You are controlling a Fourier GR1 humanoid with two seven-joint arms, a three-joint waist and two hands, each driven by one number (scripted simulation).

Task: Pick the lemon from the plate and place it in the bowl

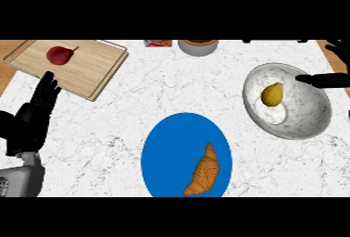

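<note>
A yellow lemon (272, 94) lies inside the grey marble bowl (301, 125) at the right of the counter, with no hand touching it. My right hand (327, 79) shows only partly at the right edge. One straight finger reaches over the bowl's far rim, a little right of the lemon, and the other fingers (338, 46) spread higher up. The hand is open and holds nothing. The blue plate (171, 152) sits in the front middle, carrying only a croissant (205, 171). My left hand (34, 115) rests open at the left edge, fingers up.
A wooden cutting board (89, 69) with a red pear-like fruit (59, 55) lies at the back left. A grey pot (198, 46) and a small red box (158, 43) stand at the back edge. White marble counter stretches between the plate and the board.
</note>
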